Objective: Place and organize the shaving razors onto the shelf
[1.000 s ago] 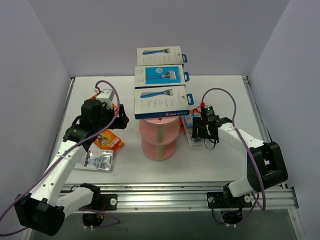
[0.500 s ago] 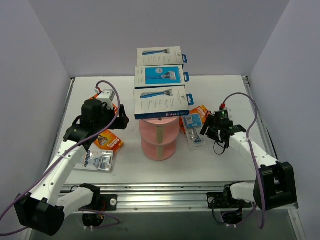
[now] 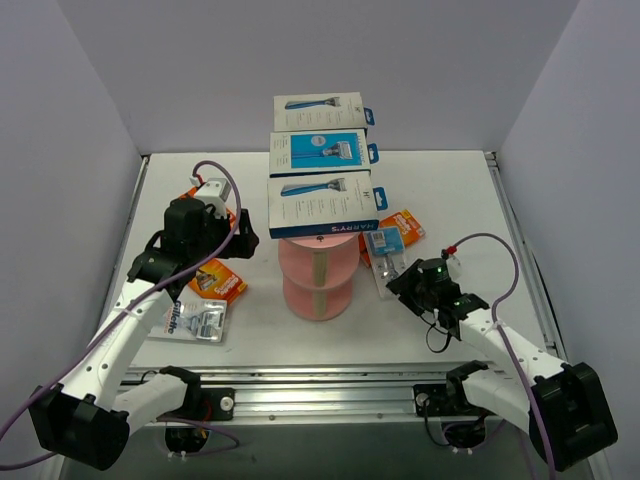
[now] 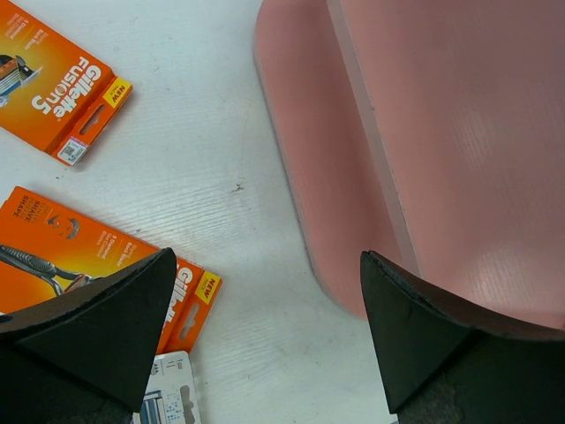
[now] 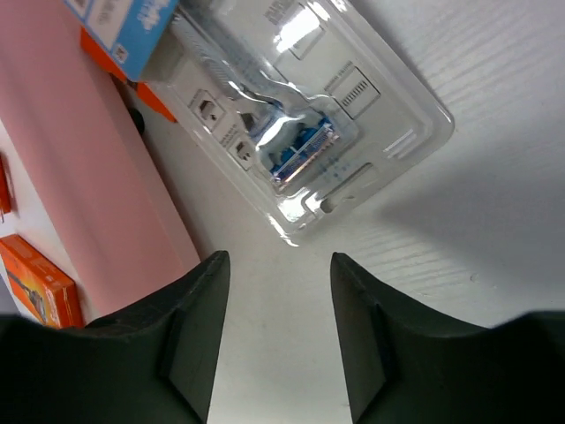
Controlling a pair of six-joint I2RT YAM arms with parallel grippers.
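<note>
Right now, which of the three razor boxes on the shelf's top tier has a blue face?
The middle box, between the far box and the near box on the shelf: its face is solid blue, theirs are white.

2 arms, both reaching forward.
Left gripper points toward the shelf, fingers spread wide, empty; right gripper sits low, fingers partly apart, gripping nothing.

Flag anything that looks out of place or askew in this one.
Right of the shelf, a clear blister pack lies skewed on the table, with an orange box under its end in a loose pile. Orange cards lie scattered on the shelf's left. Nothing looks damaged.
</note>
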